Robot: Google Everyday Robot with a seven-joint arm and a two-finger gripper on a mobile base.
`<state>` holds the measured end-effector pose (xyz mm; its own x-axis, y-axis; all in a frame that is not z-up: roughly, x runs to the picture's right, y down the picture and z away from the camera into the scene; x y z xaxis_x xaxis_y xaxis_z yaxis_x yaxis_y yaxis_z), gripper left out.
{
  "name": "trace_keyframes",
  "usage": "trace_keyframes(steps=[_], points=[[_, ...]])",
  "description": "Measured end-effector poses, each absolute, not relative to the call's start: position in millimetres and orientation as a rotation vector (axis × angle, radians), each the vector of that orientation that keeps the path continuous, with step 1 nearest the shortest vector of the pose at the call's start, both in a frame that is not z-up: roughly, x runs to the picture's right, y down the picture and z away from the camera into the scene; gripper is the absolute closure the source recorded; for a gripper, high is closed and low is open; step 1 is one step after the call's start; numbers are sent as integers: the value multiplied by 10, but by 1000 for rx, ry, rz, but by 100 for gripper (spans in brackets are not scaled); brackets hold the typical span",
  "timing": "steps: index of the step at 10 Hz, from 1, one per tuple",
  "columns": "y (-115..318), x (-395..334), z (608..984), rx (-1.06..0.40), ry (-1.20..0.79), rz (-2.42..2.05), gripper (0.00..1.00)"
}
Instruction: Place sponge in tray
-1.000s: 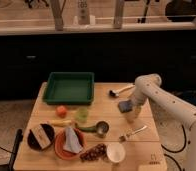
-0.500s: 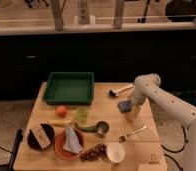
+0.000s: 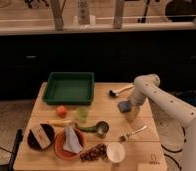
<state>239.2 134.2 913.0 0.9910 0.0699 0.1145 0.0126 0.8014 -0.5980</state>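
Gripper (image 3: pixel 131 113) low over the right side of the worktop (image 3: pixel 103 107), pressed up against the blue sponge (image 3: pixel 124 106); whether it has hold of the sponge cannot be told. That sponge is well apart from the green tray (image 3: pixel 69 88) at the back left. 1 brush (image 3: pixel 120 91) lies just behind the sponge and 1 fork (image 3: pixel 133 133) in front. Further left are 1 orange fruit (image 3: pixel 61 110), 1 green cup (image 3: pixel 82 114) and 1 white bowl (image 3: pixel 115 151).
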Motion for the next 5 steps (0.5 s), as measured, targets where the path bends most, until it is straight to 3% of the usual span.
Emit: trace_keyframes(steps=[1,2,5], points=[[1348,2397,9131,-642,-132,31,24],[1368,2403,9128,-644,-131,32,32],[1395,2439,9103,-644,-126,36,64]])
